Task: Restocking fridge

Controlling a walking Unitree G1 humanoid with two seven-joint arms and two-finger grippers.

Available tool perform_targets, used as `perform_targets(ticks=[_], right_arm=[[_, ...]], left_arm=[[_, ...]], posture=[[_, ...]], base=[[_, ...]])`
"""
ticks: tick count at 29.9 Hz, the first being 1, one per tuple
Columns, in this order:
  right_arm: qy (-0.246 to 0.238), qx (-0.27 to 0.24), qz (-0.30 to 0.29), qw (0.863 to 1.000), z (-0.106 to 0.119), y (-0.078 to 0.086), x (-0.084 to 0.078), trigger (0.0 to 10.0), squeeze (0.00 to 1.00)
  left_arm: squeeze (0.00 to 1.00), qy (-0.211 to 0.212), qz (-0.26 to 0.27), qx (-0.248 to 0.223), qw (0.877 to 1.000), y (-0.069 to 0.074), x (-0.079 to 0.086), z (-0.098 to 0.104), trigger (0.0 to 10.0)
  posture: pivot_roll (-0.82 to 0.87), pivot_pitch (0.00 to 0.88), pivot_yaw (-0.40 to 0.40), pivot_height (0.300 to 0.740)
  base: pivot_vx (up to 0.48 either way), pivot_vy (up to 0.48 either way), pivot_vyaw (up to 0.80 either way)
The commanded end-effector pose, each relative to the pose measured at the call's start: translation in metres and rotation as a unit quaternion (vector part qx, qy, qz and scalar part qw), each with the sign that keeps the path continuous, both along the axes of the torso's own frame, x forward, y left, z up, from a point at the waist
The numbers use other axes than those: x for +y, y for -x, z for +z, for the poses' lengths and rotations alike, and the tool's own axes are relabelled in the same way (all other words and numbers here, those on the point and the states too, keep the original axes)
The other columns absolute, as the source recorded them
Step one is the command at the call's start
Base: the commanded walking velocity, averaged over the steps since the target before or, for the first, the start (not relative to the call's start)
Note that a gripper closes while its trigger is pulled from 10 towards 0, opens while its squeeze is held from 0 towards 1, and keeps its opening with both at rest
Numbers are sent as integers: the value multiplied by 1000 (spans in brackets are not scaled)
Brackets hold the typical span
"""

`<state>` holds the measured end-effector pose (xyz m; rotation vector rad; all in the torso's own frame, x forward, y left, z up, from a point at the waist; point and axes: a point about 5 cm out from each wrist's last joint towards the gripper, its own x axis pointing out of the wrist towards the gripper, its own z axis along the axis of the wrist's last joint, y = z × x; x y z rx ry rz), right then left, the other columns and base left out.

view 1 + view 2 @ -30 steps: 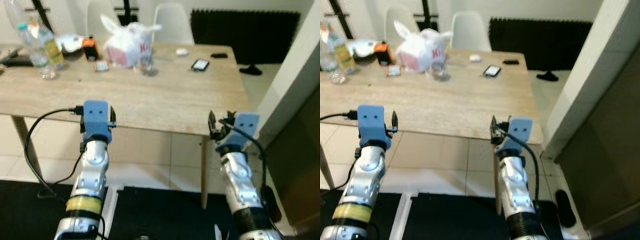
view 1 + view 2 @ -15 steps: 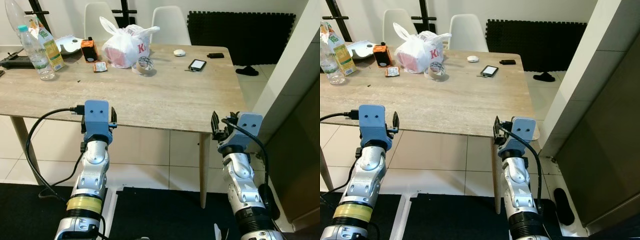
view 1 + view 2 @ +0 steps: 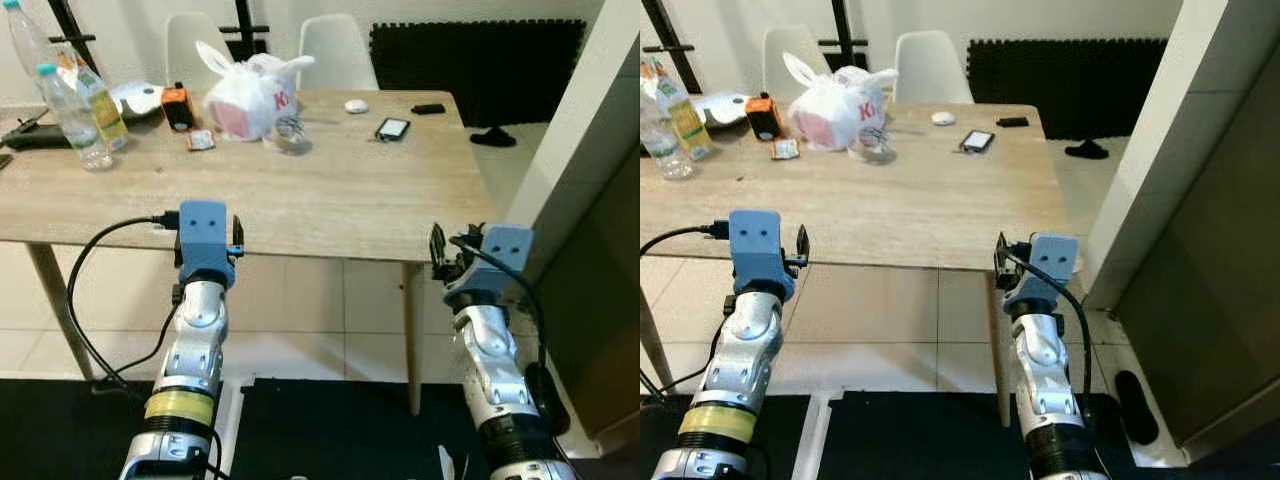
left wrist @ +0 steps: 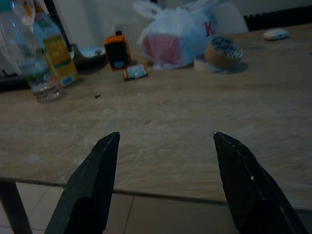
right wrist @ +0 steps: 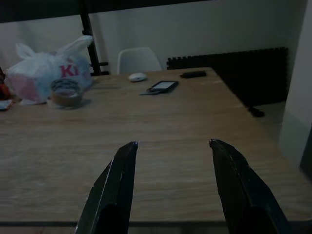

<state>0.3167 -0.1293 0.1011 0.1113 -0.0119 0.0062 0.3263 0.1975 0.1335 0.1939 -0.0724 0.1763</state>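
Observation:
A wooden table [image 3: 330, 200] stands in front of me. At its far left stand a clear water bottle [image 3: 68, 118] and a yellow-labelled drink bottle [image 3: 101, 102]. A white plastic bag [image 3: 243, 95] with red inside sits at the back, a roll of tape [image 3: 290, 130] beside it. Both arms are raised at the table's near edge. My left gripper [image 4: 165, 139] is open and points over the tabletop toward the bottles [image 4: 46, 53] and bag [image 4: 178, 36]. My right gripper [image 5: 173, 144] is open too, nothing between its fingers, facing the tape [image 5: 66, 92] and a phone [image 5: 161, 87].
An orange box [image 3: 177, 107], a small packet [image 3: 202, 141], a white mouse [image 3: 357, 105] and two phones [image 3: 393, 128] lie on the table. White chairs [image 3: 335, 45] stand behind it. A white wall corner and a dark tall panel [image 3: 1210, 300] close the right side.
The whole picture has shifted a little and sharpened, so the camera moved. Both arms keep the same pose at the table edge with fingers open.

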Motion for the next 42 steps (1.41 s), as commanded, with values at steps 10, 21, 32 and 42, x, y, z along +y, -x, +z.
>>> perform_targets(ticks=[10, 21, 32, 42], right_arm=[[0, 12, 0, 1000, -5, 1, 0, 10000, 0], [1, 13, 1, 1000, -5, 1, 0, 10000, 0], [0, 13, 0, 1000, -5, 1, 0, 10000, 0], [1, 14, -1, 1000, -5, 2, 0, 10000, 0]], left_arm=[[0, 9, 1, 16, 1000, -1, 0, -6, 10000], [0, 9, 2, 21, 1000, -2, 1, -8, 10000], [0, 10, 3, 25, 1000, -2, 1, -9, 10000], [0, 11, 3, 26, 1000, -2, 0, -9, 10000]], posture=[[38, 0, -5, 740], [38, 0, -5, 740], [38, 0, -4, 740], [37, 0, -3, 740]], base=[[0, 390, 0], [0, 394, 0], [0, 280, 0], [0, 0, 0]])
